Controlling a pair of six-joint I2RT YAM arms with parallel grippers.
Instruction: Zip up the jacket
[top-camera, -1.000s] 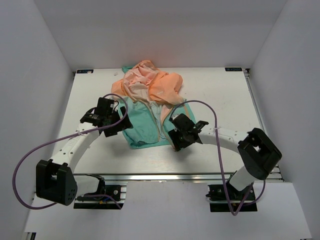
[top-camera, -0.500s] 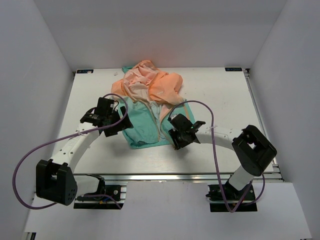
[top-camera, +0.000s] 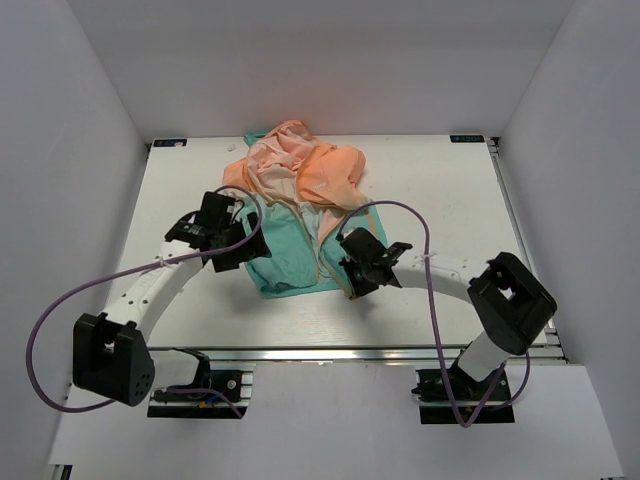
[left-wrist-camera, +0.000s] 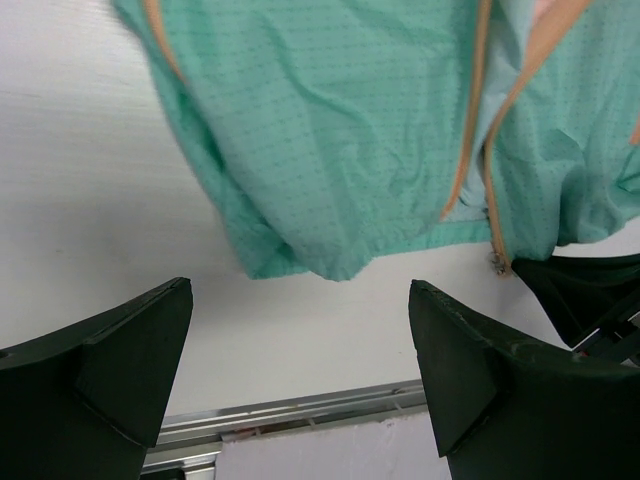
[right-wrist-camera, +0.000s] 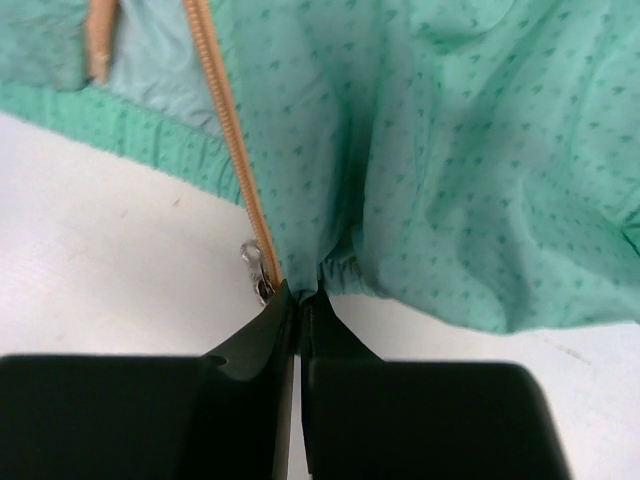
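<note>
Roughly centred, toward far side of white table (top-camera: 430, 190): jacket (top-camera: 300, 210), bunched and crinkled. Peach-orange upper part heaped at far end, teal lower part spread toward near side, hem (top-camera: 295, 291) closest to the arm bases. Front open, with orange zipper (right-wrist-camera: 228, 140) tapes running near to far down the middle and pale lining between them. Right gripper (top-camera: 350, 288) at near right corner of the teal part, low over the table. Jaws pressed together on teal hem fabric, no gap visible in right wrist view. Pinches just beside the zipper's bottom end. Small metal zipper pull (right-wrist-camera: 255, 268) right against one fingertip (right-wrist-camera: 270, 325), lying on bare table just off the hem. Gathered elastic edge stretching away on one side of the pinch, dotted teal fabric folded loosely on the other. Left gripper (top-camera: 238, 256) at left edge of the teal part. Jaws wide apart, with nothing between them but bare table surface and, farther off, the rounded left corner of the hem. No contact with fabric discernible in left wrist view; height above table not clear from any view. Same view: two orange tapes converging toward the hem, dark body of right gripper just beside their lower end, metal rail (left-wrist-camera: 290, 410) along near table edge. Left and right grippers well apart, teal lower part between them.
</note>
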